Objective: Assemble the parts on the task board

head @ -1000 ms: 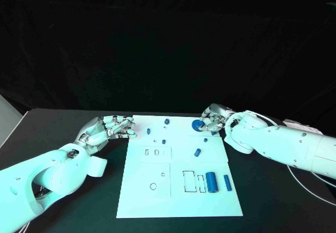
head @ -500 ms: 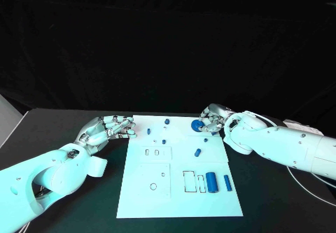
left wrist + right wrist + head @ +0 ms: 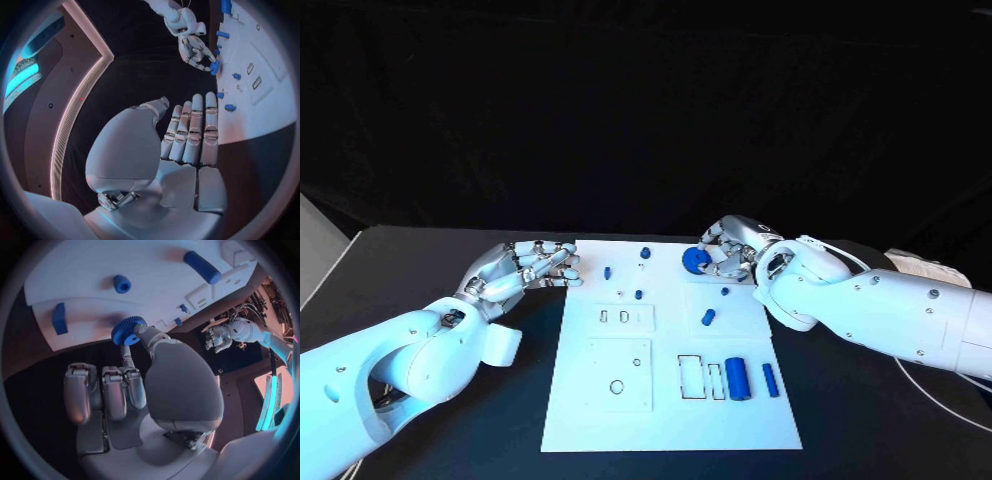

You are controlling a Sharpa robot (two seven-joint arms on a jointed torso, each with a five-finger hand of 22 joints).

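I pinch the blue gear [image 3: 128,330] in my right hand [image 3: 733,258] over the far edge of the task board [image 3: 668,400], probably carrying it to its peg, which needs careful alignment, while my left hand [image 3: 524,268] rests open beside the board.

Matt white task board [image 3: 668,400] on black table [image 3: 459,420]; glossy silver right hand [image 3: 727,255].

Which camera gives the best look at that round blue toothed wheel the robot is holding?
The right wrist view: the round blue toothed wheel is close, its teeth visible. In the head view it is partly hidden by the right hand; in the left wrist view, tiny.
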